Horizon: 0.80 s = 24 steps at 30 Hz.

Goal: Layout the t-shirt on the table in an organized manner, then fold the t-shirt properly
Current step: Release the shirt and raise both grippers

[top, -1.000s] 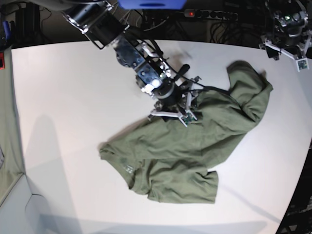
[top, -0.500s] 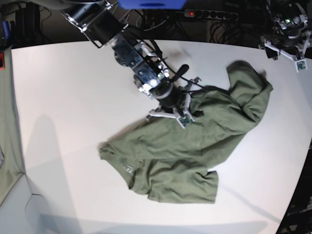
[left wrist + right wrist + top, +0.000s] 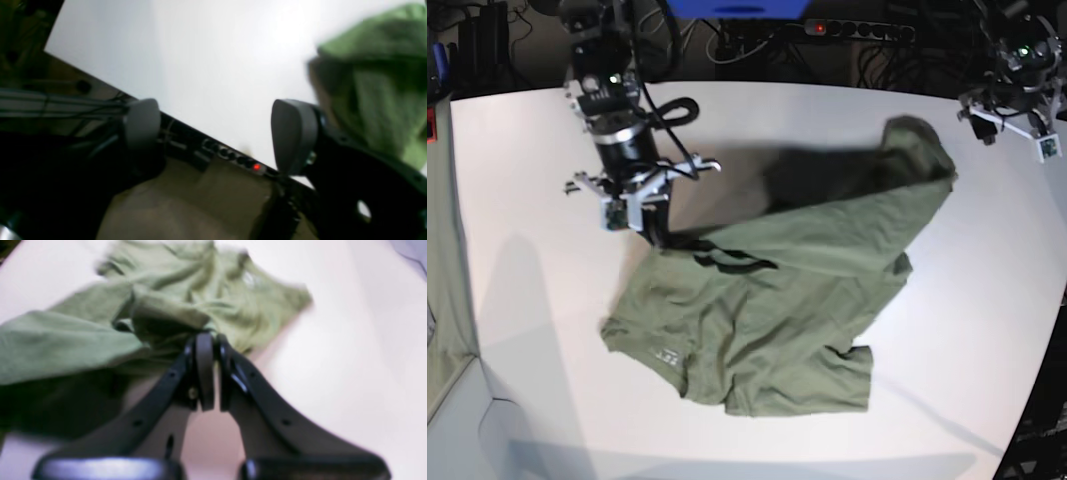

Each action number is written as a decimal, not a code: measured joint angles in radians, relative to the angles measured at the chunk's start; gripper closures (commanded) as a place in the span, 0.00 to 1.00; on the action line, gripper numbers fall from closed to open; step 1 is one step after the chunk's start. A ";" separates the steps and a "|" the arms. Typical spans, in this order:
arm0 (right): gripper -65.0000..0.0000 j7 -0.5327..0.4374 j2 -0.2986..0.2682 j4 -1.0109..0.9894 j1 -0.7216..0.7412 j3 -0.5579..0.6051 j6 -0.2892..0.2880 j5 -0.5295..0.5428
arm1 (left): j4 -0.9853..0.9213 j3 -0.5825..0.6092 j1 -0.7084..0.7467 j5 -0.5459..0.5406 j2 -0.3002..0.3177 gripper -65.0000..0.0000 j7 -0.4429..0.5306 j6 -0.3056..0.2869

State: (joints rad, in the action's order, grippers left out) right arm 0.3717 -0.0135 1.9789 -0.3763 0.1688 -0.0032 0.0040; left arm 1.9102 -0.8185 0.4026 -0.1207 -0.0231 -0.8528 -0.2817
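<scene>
Since a second ago: right gripper swung from the middle of the shirt toward the table's far left corner, dragging a bunched edge of cloth along; shirt shifted leftward and stretched out, its collar end now nearer the table's left side. Clamped fully together on a fold of the shirt's upper edge, with fabric gathered right at the fingertips in the wrist view. Left gripper moving slowly over the table's far right part, fingers spread wide, nothing between them, one tip of the shirt just beside. Shirt still rumpled on the table's middle, one end reaching the far right, hem doubled over on the near side. Probably mid-spread, layout far from done. To do it well: pull low and steady away from the shirt's bulk so cloth slides flat rather than lifting into a tent; avoid jerking, since a thin pinch could slip; bring in the left gripper to anchor the opposite end and tension the fabric.
</scene>
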 measured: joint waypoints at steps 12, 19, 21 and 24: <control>1.00 -0.041 0.008 -0.105 -0.123 -0.314 0.000 0.002 | 0.026 0.048 0.007 -0.252 0.003 0.22 -0.004 0.004; 0.83 -0.032 0.008 -0.182 -0.126 -0.339 0.000 0.001 | 0.027 0.091 0.018 -0.263 0.001 0.22 -0.004 0.003; 0.69 -0.020 0.008 -0.182 -0.126 -0.338 0.000 0.002 | 0.027 0.089 0.032 -0.261 0.006 0.22 -0.004 0.004; 0.52 0.030 0.008 -0.157 -0.129 -0.339 0.000 0.001 | 0.027 0.089 0.049 -0.258 0.034 0.22 -0.005 0.004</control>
State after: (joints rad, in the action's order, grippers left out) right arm 0.4015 -0.0055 1.8217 -0.5056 -0.1699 -0.0036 0.0048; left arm 1.9373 -0.7292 0.4519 -0.3786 0.0113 -0.8581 -0.2779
